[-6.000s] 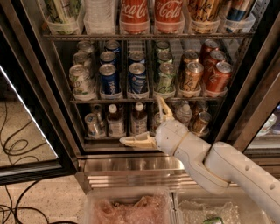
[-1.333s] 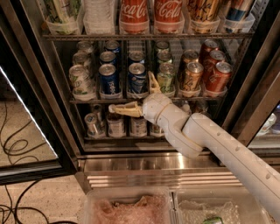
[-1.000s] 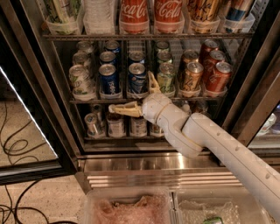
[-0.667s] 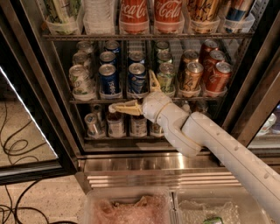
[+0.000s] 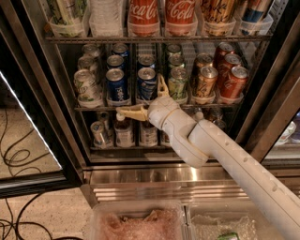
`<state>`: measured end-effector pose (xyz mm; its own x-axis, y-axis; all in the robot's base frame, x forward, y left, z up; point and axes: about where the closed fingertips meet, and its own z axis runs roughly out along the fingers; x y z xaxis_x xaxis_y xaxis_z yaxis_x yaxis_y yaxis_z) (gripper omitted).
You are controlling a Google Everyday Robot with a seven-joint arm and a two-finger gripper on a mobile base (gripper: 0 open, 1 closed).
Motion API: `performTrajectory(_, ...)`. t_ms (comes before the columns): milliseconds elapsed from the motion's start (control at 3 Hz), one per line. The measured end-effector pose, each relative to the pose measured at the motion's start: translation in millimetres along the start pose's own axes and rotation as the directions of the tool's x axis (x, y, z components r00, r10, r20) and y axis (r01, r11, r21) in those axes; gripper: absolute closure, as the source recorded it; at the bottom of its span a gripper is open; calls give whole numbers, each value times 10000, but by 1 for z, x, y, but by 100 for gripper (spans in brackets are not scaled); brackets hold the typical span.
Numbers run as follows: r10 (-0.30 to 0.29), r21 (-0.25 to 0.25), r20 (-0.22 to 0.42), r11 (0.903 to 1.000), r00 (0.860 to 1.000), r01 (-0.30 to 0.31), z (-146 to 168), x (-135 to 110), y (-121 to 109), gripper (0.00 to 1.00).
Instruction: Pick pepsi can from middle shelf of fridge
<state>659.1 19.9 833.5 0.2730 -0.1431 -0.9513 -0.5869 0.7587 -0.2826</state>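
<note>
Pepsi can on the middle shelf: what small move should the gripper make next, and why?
Probably rise slightly and ease in around the right-hand pepsi can. The gripper is open before the middle shelf: one finger stands between that can and a green can, the other lies low along its front edge.

The pepsi can (image 5: 146,86) on the dark middle shelf (image 5: 93,108) is deep blue with a silver top. A second blue can (image 5: 116,85) stands at its 9 o'clock and a green-white can (image 5: 177,83) at its 3 o'clock, and further that way stand an orange can (image 5: 206,82) and a red-orange can (image 5: 232,83). The gripper (image 5: 139,95) — pale cream, fingers spread wide — sits at the pepsi can's 6 o'clock on an off-white arm (image 5: 225,159). At 12 o'clock stand red Coca-Cola cans (image 5: 161,11) with white script, and the fridge (image 5: 122,180) is black-framed with a bright steel base.
</note>
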Motion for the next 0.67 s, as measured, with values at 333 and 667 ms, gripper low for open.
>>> performTrajectory(333, 0, 0, 0, 10000, 10000, 0, 0, 0, 0, 0)
performTrajectory(667, 0, -1, 1, 10000, 10000, 0, 0, 0, 0, 18)
